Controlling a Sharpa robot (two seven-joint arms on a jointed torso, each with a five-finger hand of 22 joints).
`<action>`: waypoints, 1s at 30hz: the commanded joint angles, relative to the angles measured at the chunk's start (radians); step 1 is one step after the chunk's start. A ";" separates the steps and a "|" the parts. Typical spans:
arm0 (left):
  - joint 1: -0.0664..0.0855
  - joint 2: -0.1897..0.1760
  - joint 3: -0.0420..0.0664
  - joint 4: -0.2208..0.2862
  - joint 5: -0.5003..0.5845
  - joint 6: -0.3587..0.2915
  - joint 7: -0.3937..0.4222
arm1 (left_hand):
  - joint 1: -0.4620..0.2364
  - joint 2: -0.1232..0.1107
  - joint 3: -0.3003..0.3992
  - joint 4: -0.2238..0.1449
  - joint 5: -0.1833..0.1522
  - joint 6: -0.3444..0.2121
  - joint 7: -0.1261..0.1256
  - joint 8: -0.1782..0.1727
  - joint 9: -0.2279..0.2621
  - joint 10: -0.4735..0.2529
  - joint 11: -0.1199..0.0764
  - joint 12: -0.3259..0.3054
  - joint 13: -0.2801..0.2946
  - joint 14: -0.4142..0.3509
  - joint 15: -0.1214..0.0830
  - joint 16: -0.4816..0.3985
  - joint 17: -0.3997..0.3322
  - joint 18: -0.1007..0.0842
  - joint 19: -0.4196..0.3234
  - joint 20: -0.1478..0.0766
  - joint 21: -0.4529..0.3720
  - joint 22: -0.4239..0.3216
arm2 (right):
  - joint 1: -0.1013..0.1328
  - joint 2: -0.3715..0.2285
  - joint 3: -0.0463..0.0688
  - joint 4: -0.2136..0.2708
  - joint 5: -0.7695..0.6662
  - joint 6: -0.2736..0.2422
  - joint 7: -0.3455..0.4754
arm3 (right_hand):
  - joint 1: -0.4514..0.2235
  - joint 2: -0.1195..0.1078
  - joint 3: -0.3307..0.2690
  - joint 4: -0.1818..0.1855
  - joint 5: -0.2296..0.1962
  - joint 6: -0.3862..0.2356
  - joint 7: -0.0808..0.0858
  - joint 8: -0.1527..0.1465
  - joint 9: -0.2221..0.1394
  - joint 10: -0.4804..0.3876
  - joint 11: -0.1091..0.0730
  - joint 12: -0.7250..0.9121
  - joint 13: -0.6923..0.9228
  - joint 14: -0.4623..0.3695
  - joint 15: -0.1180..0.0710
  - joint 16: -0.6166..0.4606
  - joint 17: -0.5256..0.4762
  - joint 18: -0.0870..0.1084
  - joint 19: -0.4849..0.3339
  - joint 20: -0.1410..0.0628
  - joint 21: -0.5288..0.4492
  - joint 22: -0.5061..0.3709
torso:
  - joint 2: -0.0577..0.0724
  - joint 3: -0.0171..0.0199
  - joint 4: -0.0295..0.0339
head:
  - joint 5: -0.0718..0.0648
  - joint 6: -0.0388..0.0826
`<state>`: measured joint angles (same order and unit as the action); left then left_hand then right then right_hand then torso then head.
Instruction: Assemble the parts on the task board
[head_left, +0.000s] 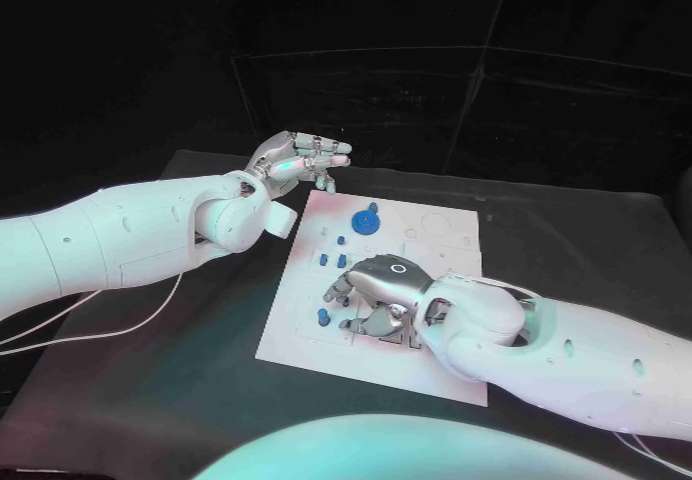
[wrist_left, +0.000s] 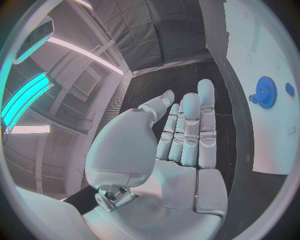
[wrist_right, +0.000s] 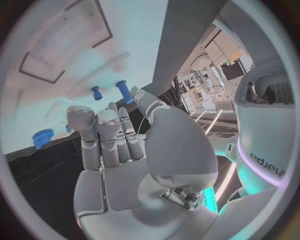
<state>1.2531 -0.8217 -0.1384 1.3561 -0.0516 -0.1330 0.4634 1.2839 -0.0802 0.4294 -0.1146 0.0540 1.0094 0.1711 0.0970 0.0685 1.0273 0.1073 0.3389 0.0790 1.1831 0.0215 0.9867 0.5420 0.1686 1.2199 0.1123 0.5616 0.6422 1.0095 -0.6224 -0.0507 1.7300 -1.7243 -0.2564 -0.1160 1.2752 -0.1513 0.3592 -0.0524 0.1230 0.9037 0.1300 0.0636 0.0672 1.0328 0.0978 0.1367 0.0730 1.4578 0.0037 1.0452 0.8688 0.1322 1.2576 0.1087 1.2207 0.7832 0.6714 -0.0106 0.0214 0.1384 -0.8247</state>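
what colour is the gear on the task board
Blue gear; clearest in the left wrist view.

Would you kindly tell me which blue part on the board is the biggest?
The round blue gear near the board's far edge; most other blue parts are small pegs nearer the right hand.

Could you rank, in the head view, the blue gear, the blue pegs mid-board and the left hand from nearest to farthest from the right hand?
1. Blue pegs, mid-board, just beyond the right hand.
2. Blue gear, at the task board far end.
3. Left hand, off the board, past its far corner.
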 joint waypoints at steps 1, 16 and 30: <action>0.001 -0.003 0.001 -0.002 0.003 0.013 -0.002 | 0.002 0.005 -0.007 0.000 -0.003 -0.008 0.001 0.006 0.000 -0.007 -0.003 0.003 -0.001 -0.007 -0.003 0.004 -0.001 0.013 -0.005 0.003 -0.004 -0.002 | 0.012 -0.080 0.012 0.055 0.123 -0.102 0.044 | 0.004 0.001 -0.028 0.004 0.015 0.016 0.011 0.008 0.004 0.026 -0.014 0.035 0.005 -0.001 -0.008 -0.004 0.001 0.005 0.008 -0.009 0.001 0.012 | -0.003 -0.0019 -0.0040 | -0.011 0.008; 0.000 -0.004 -0.001 -0.002 0.003 0.018 -0.003 | 0.002 0.005 -0.008 0.001 -0.003 -0.009 0.000 0.007 0.000 -0.008 -0.003 0.004 -0.002 -0.007 -0.002 0.004 -0.001 0.013 -0.005 0.003 -0.005 -0.002 | 0.035 -0.396 0.022 0.156 0.471 -0.026 -0.202 | -0.110 0.021 -0.224 0.140 0.091 0.128 -0.029 0.099 0.025 0.343 -0.084 0.411 0.277 0.037 -0.063 0.123 0.131 -0.026 0.105 -0.064 0.116 0.210 | -0.015 0.0009 -0.0282 | -0.118 0.035; -0.001 -0.009 -0.004 -0.002 0.003 0.021 -0.003 | 0.001 0.006 -0.010 0.002 -0.003 -0.008 0.000 0.007 0.000 -0.008 -0.003 0.005 -0.002 -0.008 -0.002 0.004 -0.002 0.013 -0.006 0.003 -0.005 -0.002 | 0.015 -0.433 0.016 0.189 0.365 0.001 -0.404 | -0.124 0.053 -0.413 0.267 0.115 0.121 -0.042 0.204 0.062 0.295 -0.092 0.720 0.674 0.049 -0.071 0.231 0.258 -0.041 0.132 -0.069 0.160 0.295 | -0.016 0.0026 -0.0304 | -0.137 0.029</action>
<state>1.2508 -0.8302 -0.1428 1.3530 -0.0516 -0.1261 0.4571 1.2839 -0.0802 0.4264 -0.1117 0.0540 1.0094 0.1711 0.1009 0.0685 1.0237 0.1036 0.3388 0.0792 1.1831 0.0214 0.9867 0.5410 0.1685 1.2199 0.1123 0.5616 0.6412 1.0246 -1.0583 -0.0346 1.9148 -1.3240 -0.2829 -0.4490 1.1487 -0.1086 -0.0478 0.2123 0.2347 1.0277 0.0931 0.2640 0.1283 1.3342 0.0037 0.8540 0.7418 1.4650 -0.0613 1.2718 1.1260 0.1002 1.3833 0.0408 1.3766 1.0774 0.6545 -0.0085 -0.0086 0.0004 -0.7937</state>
